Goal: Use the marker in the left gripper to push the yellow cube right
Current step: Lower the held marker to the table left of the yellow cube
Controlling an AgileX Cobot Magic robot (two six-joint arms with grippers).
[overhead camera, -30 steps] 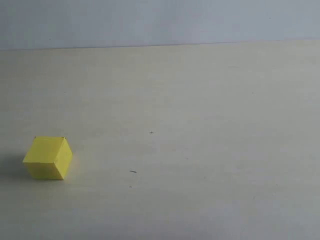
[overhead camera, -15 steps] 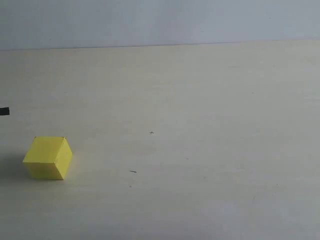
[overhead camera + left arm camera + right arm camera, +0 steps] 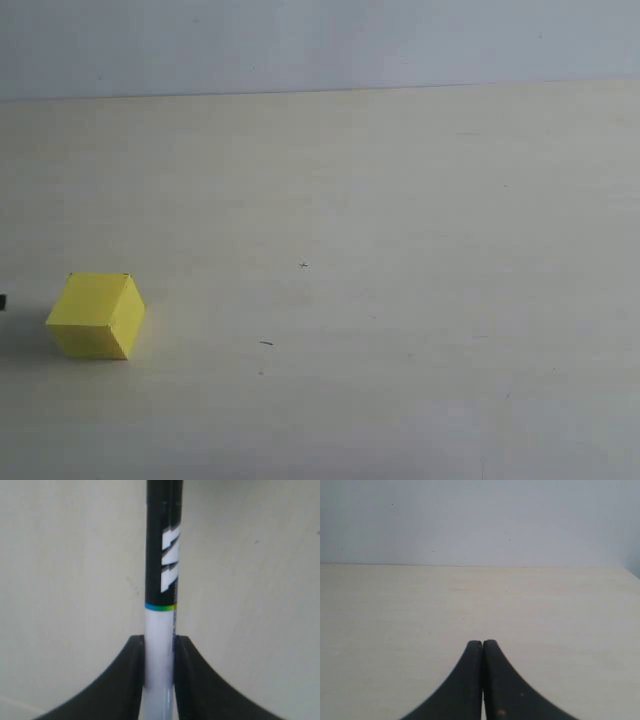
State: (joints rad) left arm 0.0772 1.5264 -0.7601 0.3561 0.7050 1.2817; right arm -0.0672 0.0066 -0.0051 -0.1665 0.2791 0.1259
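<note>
The yellow cube (image 3: 95, 315) sits on the pale table near the left edge of the exterior view. A small black tip (image 3: 2, 301) pokes in at that left edge, level with the cube and a short gap from it. Too little of it shows to tell what it is. In the left wrist view my left gripper (image 3: 159, 645) is shut on the marker (image 3: 161, 555). Its white barrel is pinched between the fingers and its black printed cap points away over bare table. My right gripper (image 3: 482, 644) is shut with nothing in it. The cube does not show in either wrist view.
The pale table (image 3: 400, 250) stretches to the right of the cube, with only a few tiny dark specks (image 3: 265, 343). A grey wall (image 3: 320, 40) rises behind the table's far edge.
The black tip was absent a second ago. It appeared at the left edge higher up, then dropped to the cube's level. The cube has not moved.
</note>
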